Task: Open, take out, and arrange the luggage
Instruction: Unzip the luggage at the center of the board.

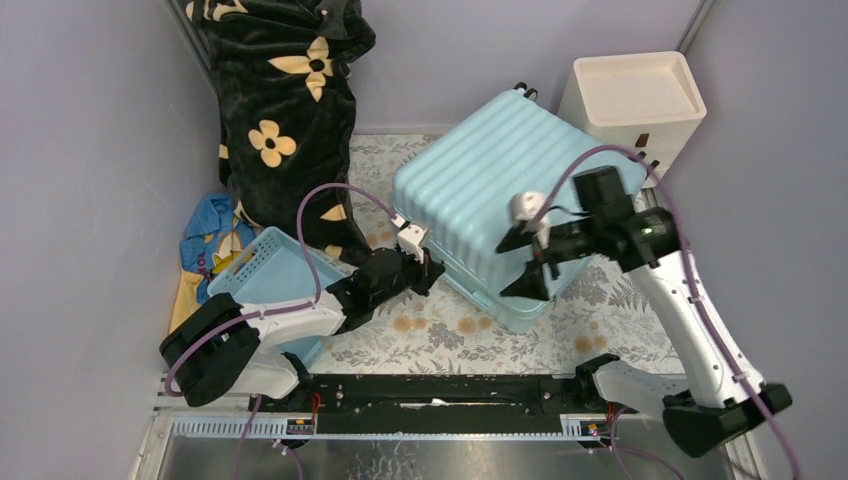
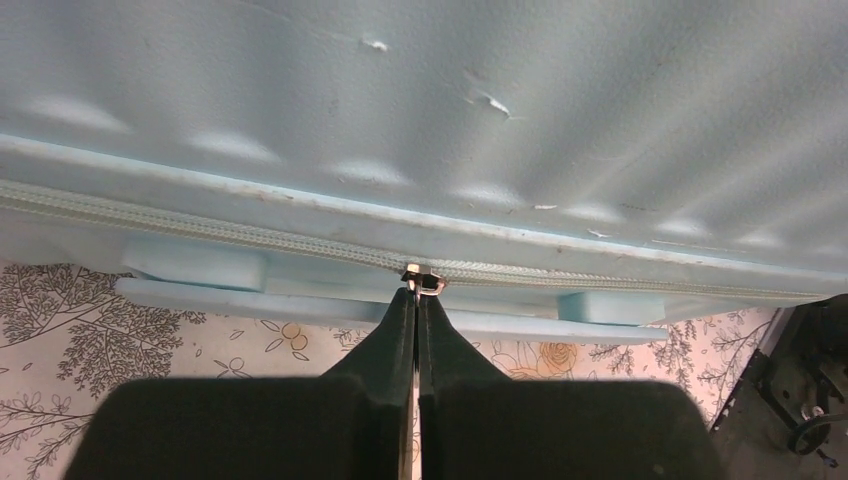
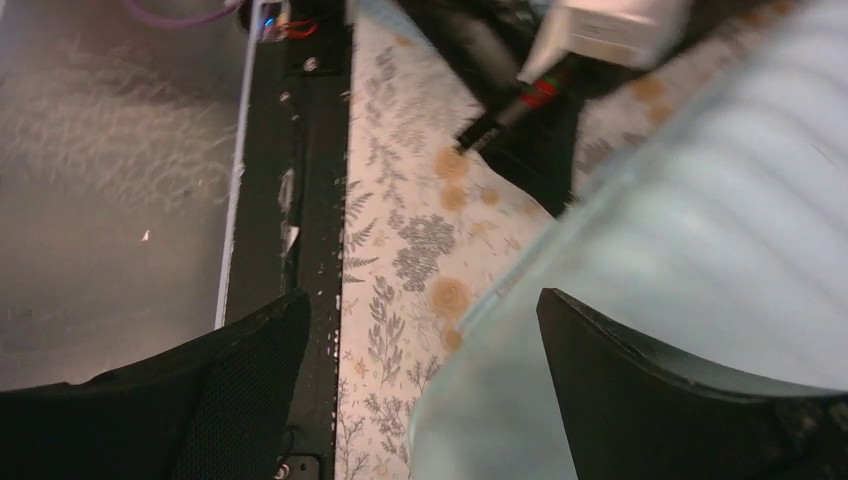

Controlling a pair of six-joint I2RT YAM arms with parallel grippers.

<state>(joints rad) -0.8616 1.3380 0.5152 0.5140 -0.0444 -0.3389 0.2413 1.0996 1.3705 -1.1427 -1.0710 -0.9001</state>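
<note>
Midway across the counter [image 1: 440,335], the luggage [image 1: 500,190] lay zipped shut; left hand [image 2: 416,300] clenched on its zipper pull [image 2: 424,281], right hand [image 1: 522,262] spread wide over the near-right corner. Opening, emptying and arranging all remained.

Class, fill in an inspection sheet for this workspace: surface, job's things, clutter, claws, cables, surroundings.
Surface: floral cloth, partly covered.
Job's things: luggage closed, lying askew on the cloth.
Clutter: blue basket at left; black flowered blanket behind it; cream drawer unit back right.
Claws: left claw shut on zip pull; right claw open over the luggage's near corner.
Cables: purple cables loop above both arms.
Surroundings: lilac walls on three sides.
</note>
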